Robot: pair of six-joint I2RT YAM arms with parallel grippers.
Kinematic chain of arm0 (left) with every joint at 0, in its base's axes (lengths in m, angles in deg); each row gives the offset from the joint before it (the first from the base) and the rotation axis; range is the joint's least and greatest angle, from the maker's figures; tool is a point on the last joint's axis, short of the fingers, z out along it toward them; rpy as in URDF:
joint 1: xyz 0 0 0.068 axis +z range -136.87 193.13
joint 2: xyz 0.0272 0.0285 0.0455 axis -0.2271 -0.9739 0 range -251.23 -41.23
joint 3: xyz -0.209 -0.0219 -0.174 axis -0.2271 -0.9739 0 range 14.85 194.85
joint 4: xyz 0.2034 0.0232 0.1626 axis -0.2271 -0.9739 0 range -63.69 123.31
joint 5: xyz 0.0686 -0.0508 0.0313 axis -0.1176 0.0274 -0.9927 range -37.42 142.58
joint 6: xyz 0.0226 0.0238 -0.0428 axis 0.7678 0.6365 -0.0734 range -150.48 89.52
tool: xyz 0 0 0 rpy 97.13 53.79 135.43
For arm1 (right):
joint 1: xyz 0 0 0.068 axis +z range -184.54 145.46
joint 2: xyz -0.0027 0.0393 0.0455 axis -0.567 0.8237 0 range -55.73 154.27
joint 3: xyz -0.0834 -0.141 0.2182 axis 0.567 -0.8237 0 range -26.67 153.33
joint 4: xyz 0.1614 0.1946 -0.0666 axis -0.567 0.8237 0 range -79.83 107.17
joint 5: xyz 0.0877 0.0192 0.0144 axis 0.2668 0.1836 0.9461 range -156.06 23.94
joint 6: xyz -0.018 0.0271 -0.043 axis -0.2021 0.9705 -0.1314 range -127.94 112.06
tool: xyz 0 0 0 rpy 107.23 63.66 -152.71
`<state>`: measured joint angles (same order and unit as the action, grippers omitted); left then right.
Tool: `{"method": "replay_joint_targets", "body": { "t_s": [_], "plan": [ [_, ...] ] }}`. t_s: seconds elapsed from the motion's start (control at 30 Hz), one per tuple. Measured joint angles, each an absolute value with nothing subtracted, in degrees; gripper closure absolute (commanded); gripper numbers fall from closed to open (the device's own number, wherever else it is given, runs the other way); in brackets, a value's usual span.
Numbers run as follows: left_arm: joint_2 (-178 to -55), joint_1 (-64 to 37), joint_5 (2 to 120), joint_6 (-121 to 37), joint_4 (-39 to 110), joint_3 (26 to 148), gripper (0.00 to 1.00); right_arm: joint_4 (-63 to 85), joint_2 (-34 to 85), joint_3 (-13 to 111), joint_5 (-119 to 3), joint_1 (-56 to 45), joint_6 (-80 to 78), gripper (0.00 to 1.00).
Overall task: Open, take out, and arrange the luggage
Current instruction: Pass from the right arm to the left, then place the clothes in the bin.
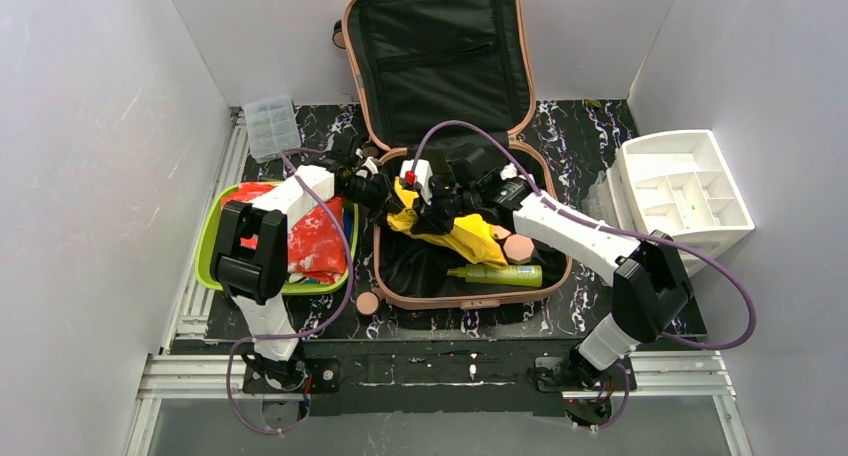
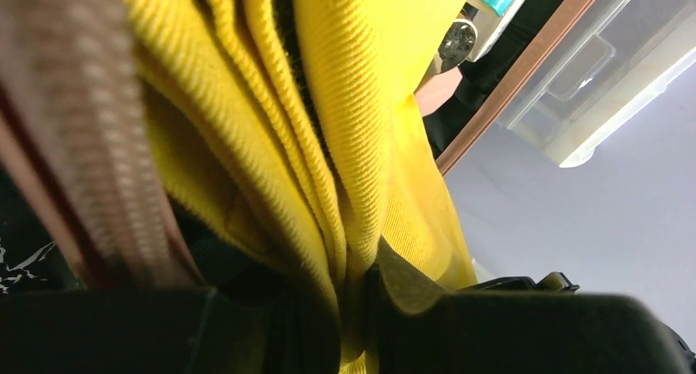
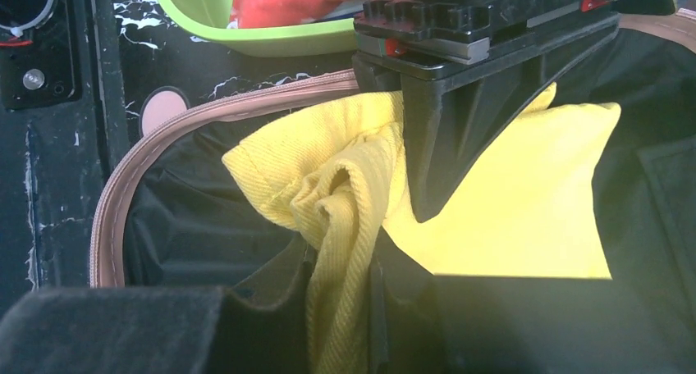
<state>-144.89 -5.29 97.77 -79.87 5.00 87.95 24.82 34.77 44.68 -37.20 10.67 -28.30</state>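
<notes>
- Centrally on the black marbled table (image 1: pixel 600 136) lies the luggage (image 1: pixel 440 86), a salmon-pink hard-shell case. It is open, its base flat between the two arms and its black-lined lid propped upright at the far side.
- Inside the base a yellow cloth (image 1: pixel 470 238) is bunched and lifted toward the left and far part of the shell.
- At the near edge of the base a lime-green bottle (image 1: pixel 500 274) lies on its side; its label is too small to read.
- Just to the right of the cloth sits a peach round piece (image 1: pixel 517 248).
- The left gripper (image 2: pixel 354 308) is pressed together on a fold of the yellow cloth, with ribbed fabric squeezed between its fingers.
- The right gripper (image 3: pixel 341 308) pinches a twisted ridge of the same cloth, just beside the other arm's black fingers.
- Outside the case, a peach disc (image 1: pixel 368 303) rests on the table by the near left corner.
- To the left stands a lime-green tray (image 1: pixel 215 231) holding a red packet (image 1: pixel 315 241); its white print cannot be read.
- Far left sits a clear plastic box (image 1: pixel 272 126).
- Well to the right stands a white drawer organizer (image 1: pixel 640 161).
</notes>
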Motion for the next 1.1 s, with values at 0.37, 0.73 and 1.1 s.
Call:
{"method": "replay_joint_targets", "body": {
  "t_s": [0.37, 0.73, 1.1],
  "plan": [
    [-147.38, -7.65, 95.85, -73.07, 3.49, 95.23, 1.0, 28.58, 33.21, 49.1, -34.38, 11.15, -27.33, 0.02],
    [-145.34, -9.11, 94.84, -63.17, -0.77, 104.82, 1.0, 33.19, 33.17, 56.68, -30.84, -4.74, -22.88, 0.02],
    [-132.32, -0.06, 92.15, -48.94, -13.56, 105.68, 1.0, 30.55, 35.71, 46.65, -33.77, -8.92, -18.74, 0.02]
  ]
}}
